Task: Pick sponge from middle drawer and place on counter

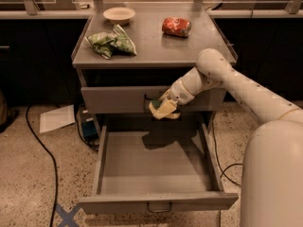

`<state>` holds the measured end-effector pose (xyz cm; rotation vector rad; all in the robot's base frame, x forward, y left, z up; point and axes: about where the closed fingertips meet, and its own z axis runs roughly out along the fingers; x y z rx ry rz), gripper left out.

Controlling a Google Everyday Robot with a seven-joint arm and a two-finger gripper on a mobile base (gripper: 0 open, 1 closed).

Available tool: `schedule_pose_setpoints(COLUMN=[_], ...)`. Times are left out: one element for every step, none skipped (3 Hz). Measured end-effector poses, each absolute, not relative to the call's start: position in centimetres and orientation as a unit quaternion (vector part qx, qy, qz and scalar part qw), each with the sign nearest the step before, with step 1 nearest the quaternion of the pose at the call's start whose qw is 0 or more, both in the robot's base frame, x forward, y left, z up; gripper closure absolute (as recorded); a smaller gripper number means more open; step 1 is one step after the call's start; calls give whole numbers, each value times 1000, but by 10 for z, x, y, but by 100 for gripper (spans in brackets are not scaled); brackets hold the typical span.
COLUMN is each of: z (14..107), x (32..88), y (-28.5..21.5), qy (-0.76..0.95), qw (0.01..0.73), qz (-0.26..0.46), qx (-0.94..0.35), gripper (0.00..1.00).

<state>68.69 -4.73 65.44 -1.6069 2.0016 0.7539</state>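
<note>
My gripper is shut on the sponge, whose yellow foam shows below a dark green face. It holds the sponge in the air in front of the closed top drawer, above the back of the open middle drawer. The drawer's grey floor is bare and shows the sponge's shadow. The counter is the grey cabinet top above and behind the gripper. My white arm reaches in from the right.
On the counter lie a light-green snack bag, a white bowl and a red crushed can. A paper sheet, a blue box and a black cable are on the floor to the left.
</note>
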Motion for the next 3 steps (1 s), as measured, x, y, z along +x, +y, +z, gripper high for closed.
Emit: schedule_pose_setpoints(z=[654, 680, 723], x=[686, 674, 666], y=[-46, -51, -64], qy=[728, 720, 720], qw=[230, 224, 226], qz=[276, 270, 251], qx=[-584, -598, -606], gripper=[100, 100, 100])
